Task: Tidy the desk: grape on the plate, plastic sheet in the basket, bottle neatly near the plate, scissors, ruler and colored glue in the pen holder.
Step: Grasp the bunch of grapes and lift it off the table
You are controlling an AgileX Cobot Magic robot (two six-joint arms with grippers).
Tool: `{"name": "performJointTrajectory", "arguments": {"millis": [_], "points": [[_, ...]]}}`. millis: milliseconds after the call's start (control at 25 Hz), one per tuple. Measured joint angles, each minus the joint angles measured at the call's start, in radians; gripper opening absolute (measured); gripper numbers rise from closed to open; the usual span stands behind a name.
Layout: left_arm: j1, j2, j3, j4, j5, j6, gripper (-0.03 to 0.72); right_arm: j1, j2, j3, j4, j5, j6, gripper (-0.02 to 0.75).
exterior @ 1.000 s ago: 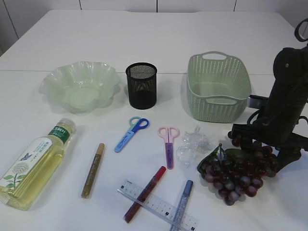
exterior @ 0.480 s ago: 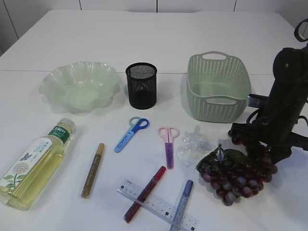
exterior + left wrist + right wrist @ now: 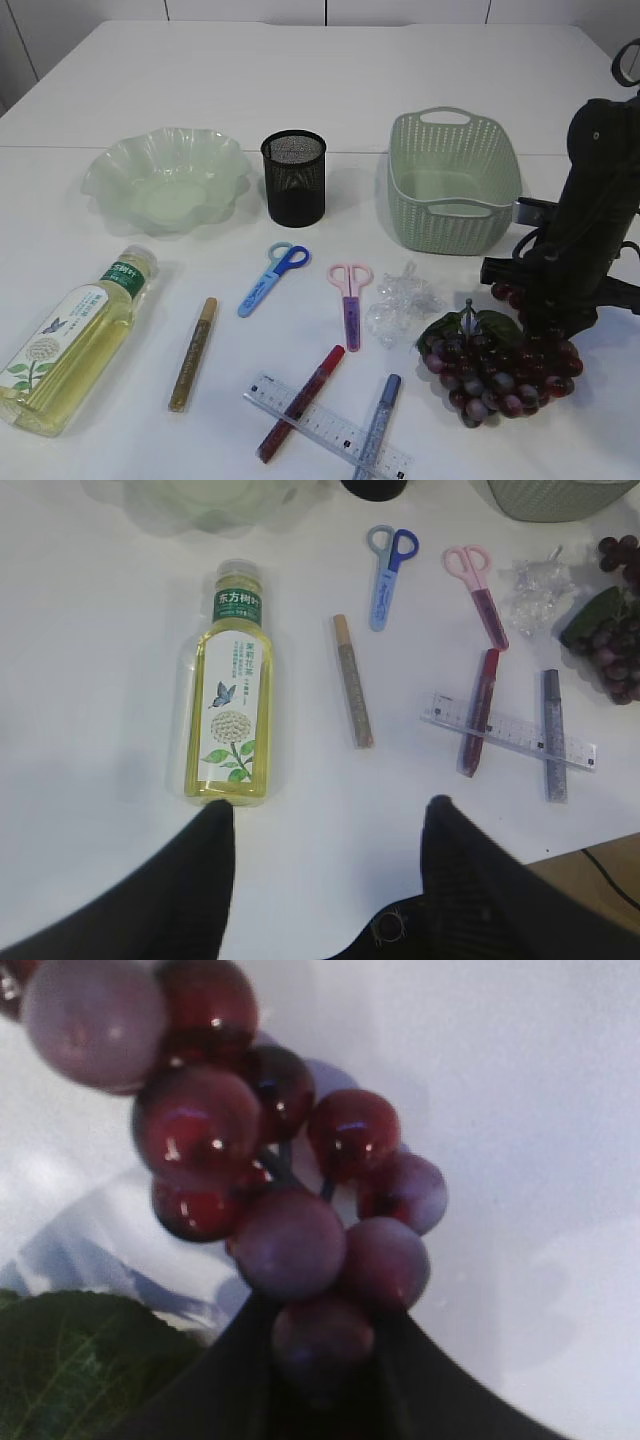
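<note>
The dark red grape bunch (image 3: 497, 375) lies at the front right, and my right gripper (image 3: 545, 322) is shut on its berries (image 3: 325, 1340). Crumpled plastic sheet (image 3: 400, 300) sits just left of the bunch. The bottle (image 3: 75, 340) of yellow liquid lies on its side at the front left. My left gripper (image 3: 330, 805) hangs open above the table, just short of the bottle's (image 3: 232, 715) base. Blue scissors (image 3: 272, 278), pink scissors (image 3: 350, 300), a clear ruler (image 3: 325, 425) and gold (image 3: 193, 352), red (image 3: 300, 402) and blue (image 3: 377, 425) glue sticks lie in the middle.
The pale green wavy plate (image 3: 165, 180) stands at the back left, the black mesh pen holder (image 3: 294, 178) beside it, and the green woven basket (image 3: 452, 180) at the back right. The table's front edge (image 3: 590, 840) runs close in front of the ruler.
The right gripper's jaws have closed on the grape bunch, which has shifted a little to the right, its stem now upright. The left gripper has not moved.
</note>
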Motion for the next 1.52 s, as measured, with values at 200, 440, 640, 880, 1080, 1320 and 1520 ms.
{"name": "performJointTrajectory", "arguments": {"millis": [200,440,640,880,1080,1320,1520], "points": [[0.0,0.0,0.0,0.0,0.002,0.0,0.434,0.001,-0.019,0.0,-0.002,0.02,0.0,0.156],[0.0,0.0,0.0,-0.002,0.002,0.0,0.434,0.001,-0.086,0.0,-0.003,0.045,-0.002,0.155],[0.0,0.0,0.0,-0.002,0.002,0.0,0.434,0.001,-0.155,0.0,-0.004,0.074,-0.012,0.155],[0.0,0.0,0.0,-0.002,0.002,0.0,0.434,0.001,-0.256,0.0,-0.004,0.11,-0.025,0.155],[0.0,0.0,0.0,-0.002,0.002,0.0,0.434,0.001,-0.32,0.0,-0.008,0.136,-0.042,0.153],[0.0,0.0,0.0,-0.011,0.014,0.0,0.434,0.001,-0.406,0.0,-0.007,0.168,-0.06,0.153],[0.0,0.0,0.0,-0.023,0.018,0.012,0.434,0.001,-0.475,0.0,0.026,0.177,-0.094,0.153]]}}
